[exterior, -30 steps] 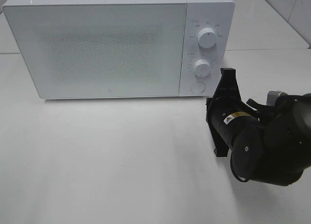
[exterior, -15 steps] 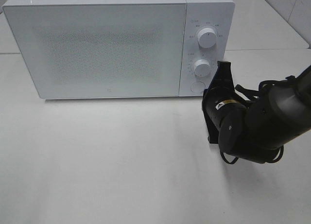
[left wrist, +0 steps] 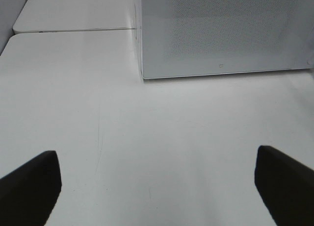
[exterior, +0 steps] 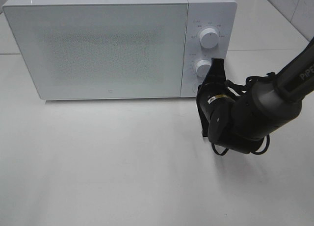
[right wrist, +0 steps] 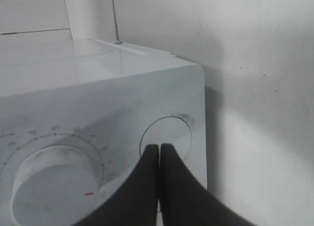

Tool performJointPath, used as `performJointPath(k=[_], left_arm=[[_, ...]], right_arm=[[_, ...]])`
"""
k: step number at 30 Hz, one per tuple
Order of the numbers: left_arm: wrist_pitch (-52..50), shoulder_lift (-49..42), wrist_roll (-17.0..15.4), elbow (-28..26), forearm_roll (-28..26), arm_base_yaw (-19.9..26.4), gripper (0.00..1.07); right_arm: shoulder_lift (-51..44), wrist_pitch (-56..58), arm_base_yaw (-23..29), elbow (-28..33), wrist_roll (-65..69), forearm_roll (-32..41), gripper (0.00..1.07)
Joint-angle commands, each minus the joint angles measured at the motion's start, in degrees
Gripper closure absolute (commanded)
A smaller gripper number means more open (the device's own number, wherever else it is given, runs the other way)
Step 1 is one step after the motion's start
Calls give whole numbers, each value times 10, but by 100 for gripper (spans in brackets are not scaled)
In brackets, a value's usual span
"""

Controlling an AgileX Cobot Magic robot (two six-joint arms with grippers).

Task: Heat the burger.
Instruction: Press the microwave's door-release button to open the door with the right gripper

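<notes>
The burger does not show in any view. The white microwave [exterior: 98, 44] has its door [exterior: 98, 49] shut, and the speckled, frosted door hides the inside.

The right gripper [right wrist: 159, 150] points at the microwave's control side. Its two black fingers [right wrist: 142, 187] are pressed together with nothing between them. Their tips sit at the edge of a flat round button [right wrist: 176, 130]. I cannot tell if they touch it. Just beside the tips is a round white knob [right wrist: 49, 182] with a small red mark and a ring of dots and numbers, such as 3, 4 and 5. The black right arm [exterior: 255, 113] bends low over the smooth white table [exterior: 122, 162]. White letters on it read "PiPE".

The left gripper [left wrist: 157, 196] is well apart from the microwave, facing the door. Its fingers [left wrist: 29, 187] are spread wide and hold nothing.
</notes>
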Motion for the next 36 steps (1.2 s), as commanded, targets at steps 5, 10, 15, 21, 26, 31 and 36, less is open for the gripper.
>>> performJointPath(k=[5,10,15,21,26,31,36], left_arm=[[-1,-11,-4,3,-2,1,6],[-1,-11,-4,3,-2,1,6],[-1,-11,-4,3,-2,1,6],[-1,-11,-4,3,-2,1,6],[-1,-11,-4,3,-2,1,6],[-1,-11,-4,3,-2,1,6],[-1,-11,-4,3,-2,1,6]], right_arm=[[17,4,-6,-24,-13,-9,107],[34,6,-6,-40,-16,-2,107],[40,10,-6,-49,-21,6,107],[57,13,-6,-68,-26,10,107],[60,11,-6,-73,-32,22,107],[60,-4,-13,-73,-33,22,107],[60,-12,-20,-73,-33,22,107]])
